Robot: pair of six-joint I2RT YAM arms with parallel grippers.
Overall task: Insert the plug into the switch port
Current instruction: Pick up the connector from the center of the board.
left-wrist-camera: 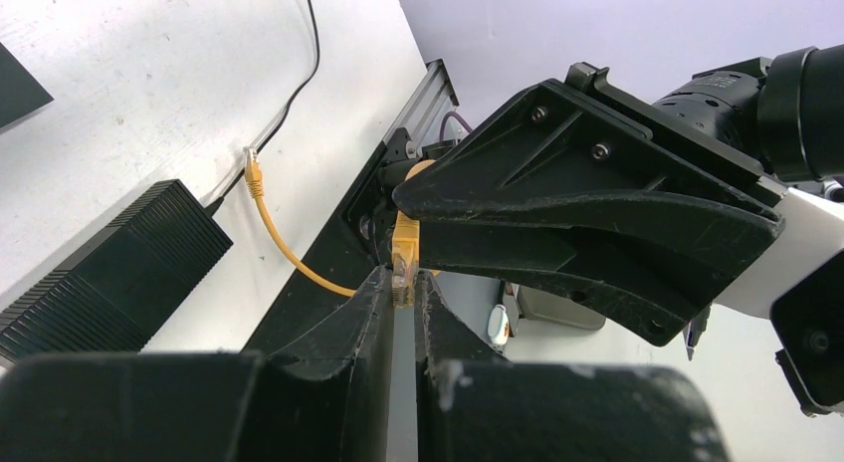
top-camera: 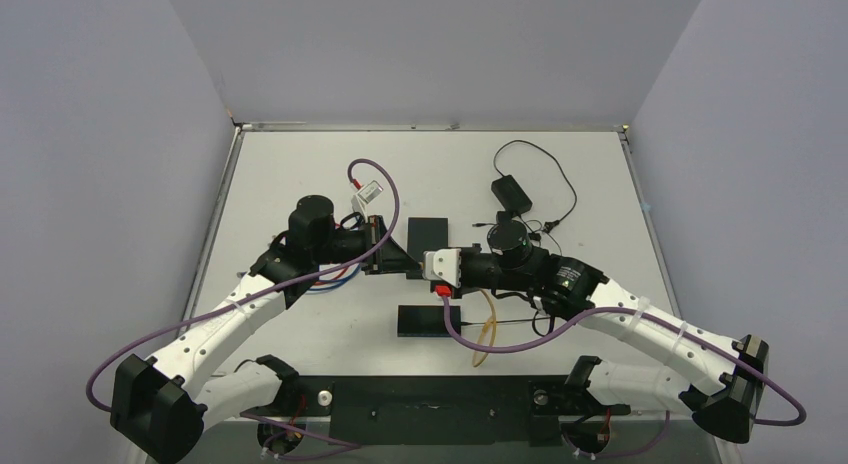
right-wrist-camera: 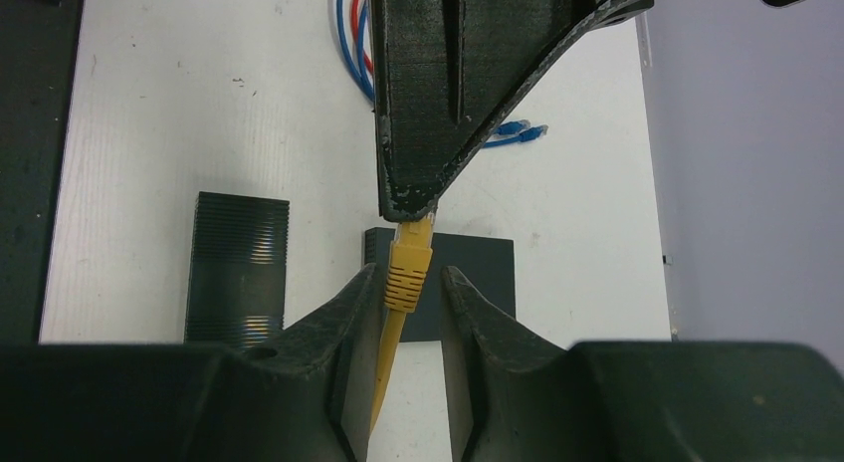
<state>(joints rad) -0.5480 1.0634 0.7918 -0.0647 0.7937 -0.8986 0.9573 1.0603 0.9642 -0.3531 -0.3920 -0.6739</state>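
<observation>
Over the bench, the plug sits between left fingers and right fingers; far box behind them, near box before.

We count two arms, two hands, two black boxes, one yellow cable, one black adapter and two blue plugs.

No readable text in any view. The round sticker on the right arm, right of centre in the top view, has pale print that is too small to make out. The white camera (red plug at one end) on the left arm's wrist, upper centre-left, has no legible characters. The yellow plug, centre of the right wrist view, shows only moulded ribs.
</observation>
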